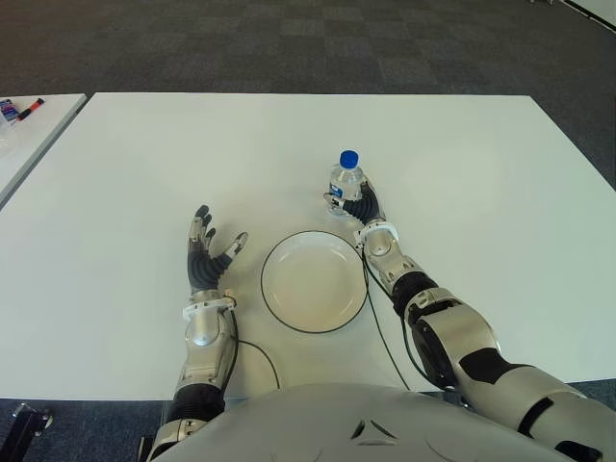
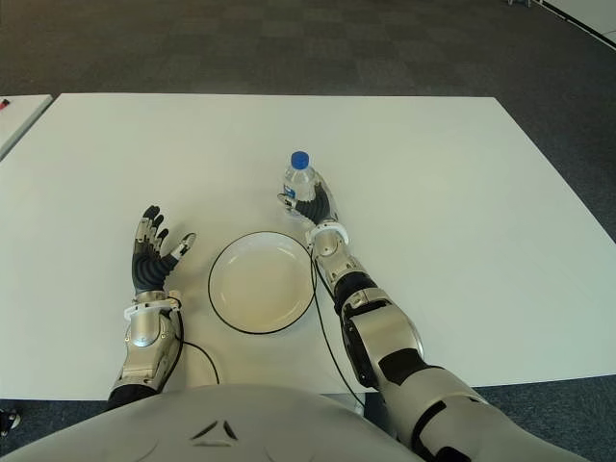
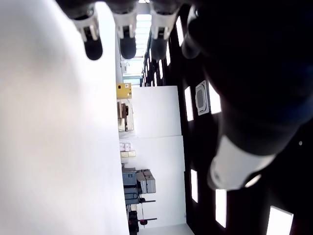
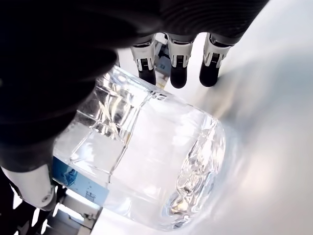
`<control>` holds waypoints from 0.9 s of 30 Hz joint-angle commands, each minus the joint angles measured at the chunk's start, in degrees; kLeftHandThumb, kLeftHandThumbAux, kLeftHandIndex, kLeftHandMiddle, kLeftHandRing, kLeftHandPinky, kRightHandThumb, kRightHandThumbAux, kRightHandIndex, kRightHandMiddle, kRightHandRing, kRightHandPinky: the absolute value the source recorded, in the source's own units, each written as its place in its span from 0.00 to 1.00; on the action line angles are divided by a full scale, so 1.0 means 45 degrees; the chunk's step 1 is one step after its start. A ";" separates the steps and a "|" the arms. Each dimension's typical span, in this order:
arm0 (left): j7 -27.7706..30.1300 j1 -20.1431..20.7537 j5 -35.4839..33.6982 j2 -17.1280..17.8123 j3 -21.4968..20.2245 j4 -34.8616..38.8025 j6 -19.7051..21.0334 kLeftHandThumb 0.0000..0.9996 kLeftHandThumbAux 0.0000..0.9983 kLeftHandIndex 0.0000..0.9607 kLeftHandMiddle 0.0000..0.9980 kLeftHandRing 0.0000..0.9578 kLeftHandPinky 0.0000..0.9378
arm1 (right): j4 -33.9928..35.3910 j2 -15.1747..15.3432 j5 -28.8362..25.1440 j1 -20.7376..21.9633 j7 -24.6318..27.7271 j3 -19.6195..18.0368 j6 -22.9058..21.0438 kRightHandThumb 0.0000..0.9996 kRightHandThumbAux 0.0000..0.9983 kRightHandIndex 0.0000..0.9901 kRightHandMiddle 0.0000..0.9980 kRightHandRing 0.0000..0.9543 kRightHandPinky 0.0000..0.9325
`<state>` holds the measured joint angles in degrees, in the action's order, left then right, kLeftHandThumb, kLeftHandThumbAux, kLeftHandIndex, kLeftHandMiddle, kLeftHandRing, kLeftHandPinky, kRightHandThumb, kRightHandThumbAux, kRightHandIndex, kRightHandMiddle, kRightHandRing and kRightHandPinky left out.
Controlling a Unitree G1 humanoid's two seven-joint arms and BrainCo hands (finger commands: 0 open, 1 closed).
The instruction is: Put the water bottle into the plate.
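A clear water bottle (image 1: 346, 178) with a blue cap stands upright on the white table (image 1: 481, 192), just beyond the far right rim of the empty white plate (image 1: 313, 284). My right hand (image 1: 354, 204) cups the bottle's lower part from the near side. In the right wrist view the bottle (image 4: 146, 156) fills the space between the thumb and the fingers (image 4: 178, 68), which reach straight past it without curling in. My left hand (image 1: 207, 252) shows to the left of the plate, palm sideways, its fingers (image 3: 127, 44) spread and holding nothing.
A thin black cable (image 1: 380, 318) runs along the plate's right side toward my right forearm. A second table with markers (image 1: 24, 108) shows at the far left. Dark carpet lies beyond the table's far edge.
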<state>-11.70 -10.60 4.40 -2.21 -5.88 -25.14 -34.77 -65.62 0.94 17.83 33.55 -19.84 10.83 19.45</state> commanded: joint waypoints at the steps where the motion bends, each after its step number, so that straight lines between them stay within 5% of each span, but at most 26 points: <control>1: 0.0022 -0.0625 0.0008 -0.0035 0.0023 -0.0506 0.0422 0.13 0.82 0.03 0.00 0.00 0.02 | -0.0396 -0.0390 -0.0159 -0.0401 0.0158 -0.0080 0.0111 0.30 0.59 0.06 0.08 0.10 0.22; 4: -0.0050 -0.0632 0.0035 -0.0065 0.0013 -0.0467 0.0444 0.14 0.81 0.03 0.00 0.00 0.03 | -0.0666 -0.0502 -0.0515 -0.0374 -0.0122 -0.0529 0.0559 0.53 0.60 0.18 0.21 0.23 0.33; 10: -0.0067 -0.0658 0.0014 -0.0114 0.0007 -0.0414 0.0426 0.15 0.79 0.04 0.01 0.00 0.03 | -0.0976 -0.0581 -0.0585 -0.0351 -0.0630 -0.0787 0.1073 0.77 0.67 0.36 0.43 0.40 0.43; 18: 0.0037 -0.0619 -0.0134 -0.0152 -0.0009 -0.0449 0.0343 0.18 0.80 0.05 0.02 0.00 0.04 | -0.1234 -0.0609 -0.0448 -0.0312 -0.1350 -0.0799 0.1384 0.92 0.67 0.38 0.51 0.46 0.47; 27: 0.0103 -0.0587 -0.0224 -0.0132 0.0034 -0.0511 0.0244 0.20 0.81 0.05 0.02 0.00 0.04 | -0.1399 -0.0636 -0.0400 -0.0266 -0.1679 -0.0777 0.1306 0.94 0.67 0.38 0.52 0.46 0.49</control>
<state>-11.69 -10.88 3.52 -2.40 -5.88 -24.76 -35.22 -70.44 -1.50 15.92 33.38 -27.41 7.50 26.38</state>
